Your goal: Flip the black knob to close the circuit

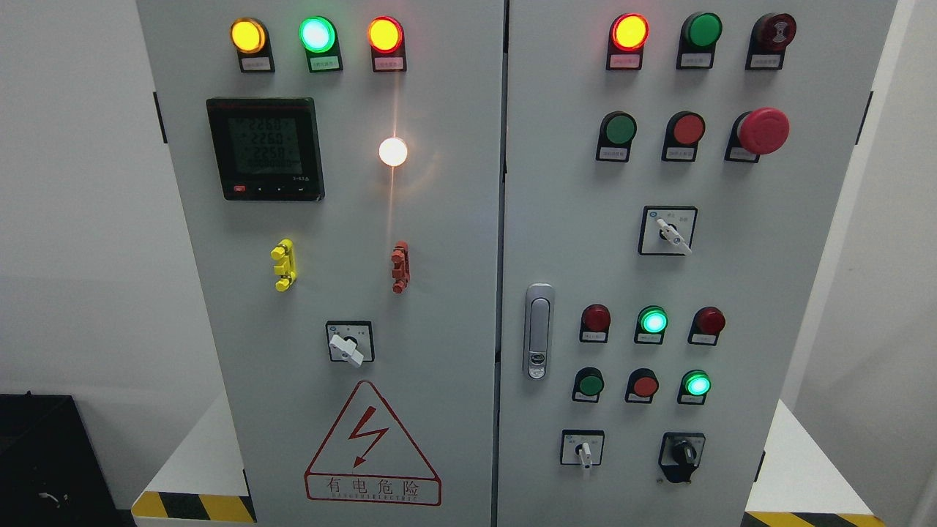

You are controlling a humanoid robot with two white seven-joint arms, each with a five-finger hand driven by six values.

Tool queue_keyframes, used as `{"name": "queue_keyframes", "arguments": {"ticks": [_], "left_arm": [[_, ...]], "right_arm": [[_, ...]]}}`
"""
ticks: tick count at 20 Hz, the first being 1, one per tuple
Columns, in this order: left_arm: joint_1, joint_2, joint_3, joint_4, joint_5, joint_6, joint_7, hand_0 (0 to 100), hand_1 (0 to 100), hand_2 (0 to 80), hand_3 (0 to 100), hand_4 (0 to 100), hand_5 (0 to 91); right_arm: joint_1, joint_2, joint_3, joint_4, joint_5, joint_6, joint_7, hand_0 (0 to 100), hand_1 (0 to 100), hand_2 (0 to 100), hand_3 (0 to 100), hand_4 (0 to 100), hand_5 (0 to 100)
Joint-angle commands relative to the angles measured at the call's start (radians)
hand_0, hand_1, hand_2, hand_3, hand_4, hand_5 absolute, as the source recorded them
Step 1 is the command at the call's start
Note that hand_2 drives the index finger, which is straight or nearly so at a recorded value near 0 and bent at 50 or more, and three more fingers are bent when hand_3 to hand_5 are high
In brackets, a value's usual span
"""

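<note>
Grey cabinet [454,293], 1 black knob [684,454]

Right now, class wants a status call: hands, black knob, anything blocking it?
Neither hand in view. Black knob untouched, lower right of right door, beside white-handled selector. Nothing in front of it; approach clear.

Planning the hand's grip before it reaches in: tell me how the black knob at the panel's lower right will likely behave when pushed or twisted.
The black knob sits fixed on the right door, so it should probably turn in place rather than lift off. Its small lever shape suggests a stiff, stepped rotation. The smooth dark plastic may be somewhat slippery for fingers. Neither hand is in view.
</note>
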Motion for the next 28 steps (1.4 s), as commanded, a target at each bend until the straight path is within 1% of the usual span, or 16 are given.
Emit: {"name": "queue_keyframes", "arguments": {"ticks": [1,4,7,9,13,16,21,25,28], "left_arm": [[0.000,0.000,0.000,0.000,0.000,0.000,0.001,12,56,0.0,0,0,0.0],[0.000,0.000,0.000,0.000,0.000,0.000,0.001,12,56,0.0,0,0,0.0],[0.000,0.000,0.000,0.000,0.000,0.000,0.001,12,56,0.0,0,0,0.0],[0.000,0.000,0.000,0.000,0.000,0.000,0.001,12,56,0.0,0,0,0.0],[0.000,0.000,0.000,0.000,0.000,0.000,0.001,12,56,0.0,0,0,0.0],[0.000,0.000,0.000,0.000,0.000,0.000,0.001,12,56,0.0,0,0,0.0],[0.000,0.000,0.000,0.000,0.000,0.000,0.001,12,56,0.0,0,0,0.0],[0.000,0.000,0.000,0.000,0.000,0.000,0.001,12,56,0.0,0,0,0.0],[0.000,0.000,0.000,0.000,0.000,0.000,0.001,12,56,0.0,0,0,0.0]], "right_arm": [[-0.085,0.013,-0.048,-0.182,0.037,0.026,0.003,0,0,90,100,90,90],[-0.143,0.012,-0.056,-0.173,0.043,0.048,0.005,0,0,91,100,90,90],[-0.194,0.012,-0.073,-0.135,0.069,0.051,0.005,0,0,91,100,90,90],[-0.206,0.012,-0.084,-0.119,0.082,0.051,0.005,0,0,91,100,90,90],[-0.222,0.013,-0.082,-0.110,0.088,0.054,0.003,0,0,91,100,89,90],[-0.240,0.015,-0.082,-0.095,0.099,0.071,0.005,0,0,91,100,89,89],[-0.294,0.018,-0.084,-0.044,0.119,0.071,0.005,0,0,90,100,89,89],[-0.312,0.018,-0.085,-0.043,0.132,0.071,0.006,0,0,90,100,88,88],[-0.331,0.016,-0.099,-0.027,0.140,0.068,0.011,0,0,90,100,88,88]]}}
